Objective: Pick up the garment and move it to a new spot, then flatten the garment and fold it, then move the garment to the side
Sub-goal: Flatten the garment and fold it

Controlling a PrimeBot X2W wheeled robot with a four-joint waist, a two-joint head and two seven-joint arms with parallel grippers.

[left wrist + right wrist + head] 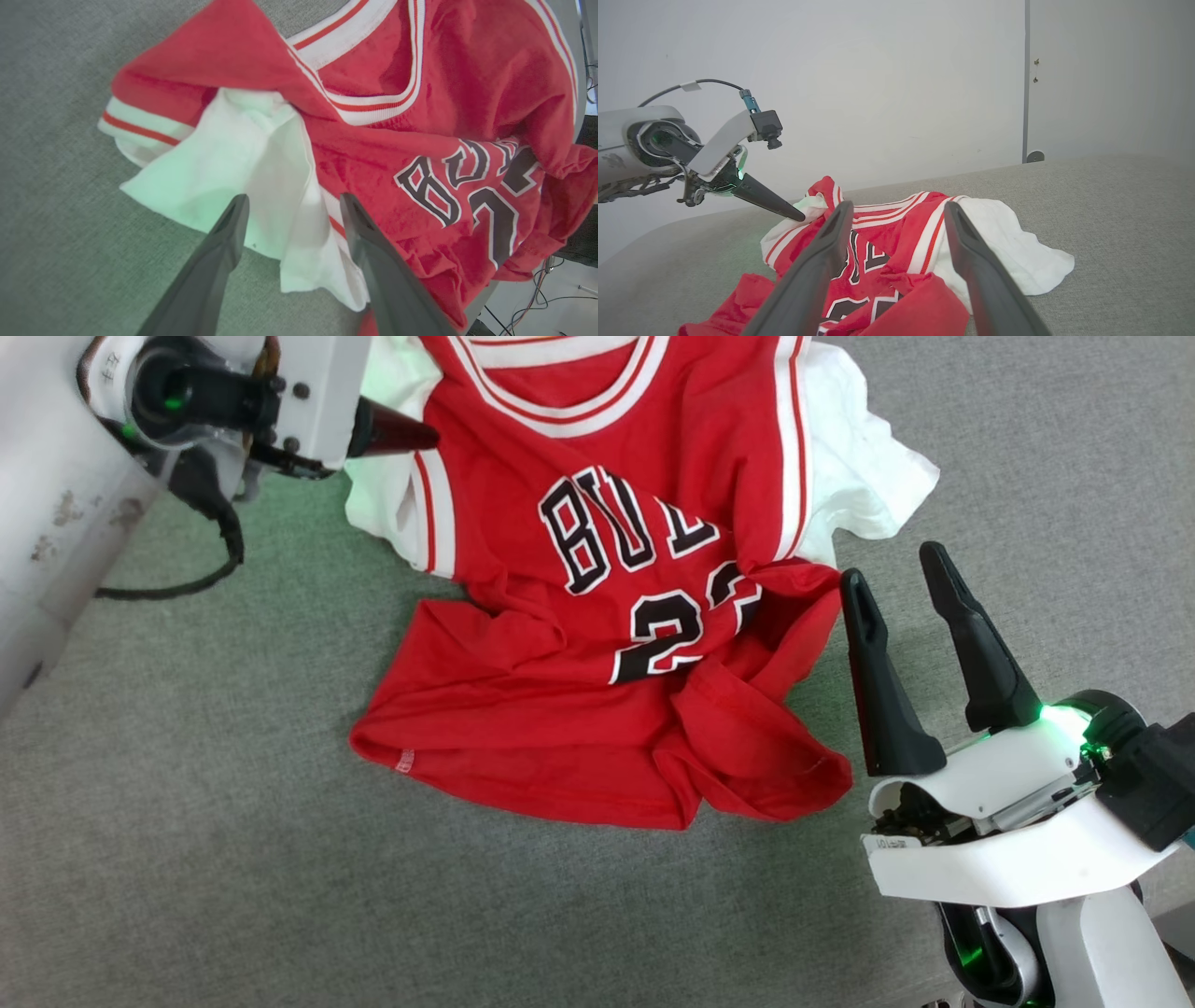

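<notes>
Garment [597, 616] lies rumpled between left gripper [292, 201] and right gripper [892, 567].

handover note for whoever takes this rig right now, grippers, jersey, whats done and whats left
Left gripper: open, poised at the white sleeve of the jersey, nothing held.
Right gripper: open, beside the jersey's right edge, apart from it.
The jersey lies rumpled on the grey surface, lower hem bunched.
Done: no flattening or folding shows.
Left: grasp, flatten, fold, move aside.
</notes>
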